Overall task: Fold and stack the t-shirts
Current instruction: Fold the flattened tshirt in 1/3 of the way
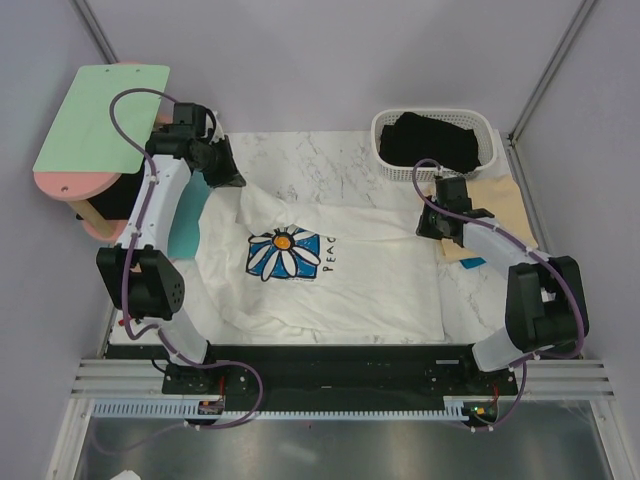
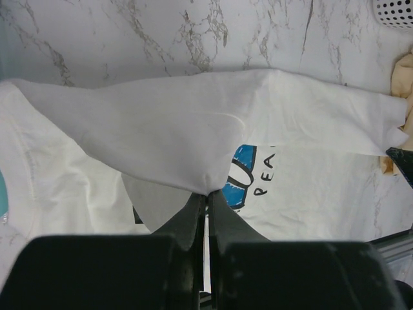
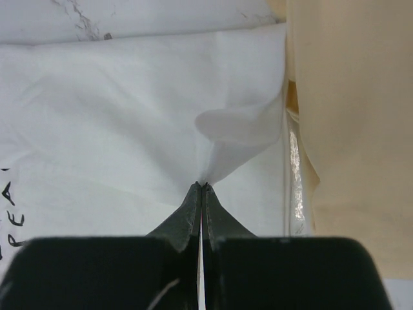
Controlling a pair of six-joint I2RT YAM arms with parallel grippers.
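Note:
The large white t-shirt with the blue daisy print and "PEACE" lies spread on the marble table. My left gripper is shut on its far left edge and lifts a fold of cloth; its jaws pinch the fabric. My right gripper is shut on the far right edge, jaws pinching a raised fold. The tan t-shirt lies at the right, partly under the right arm; it also shows in the right wrist view. The black t-shirt lies in the basket.
A white lattice basket stands at the back right. A green and pink stand is at the back left, with a teal piece beside the left arm. The table's front rail runs between the arm bases.

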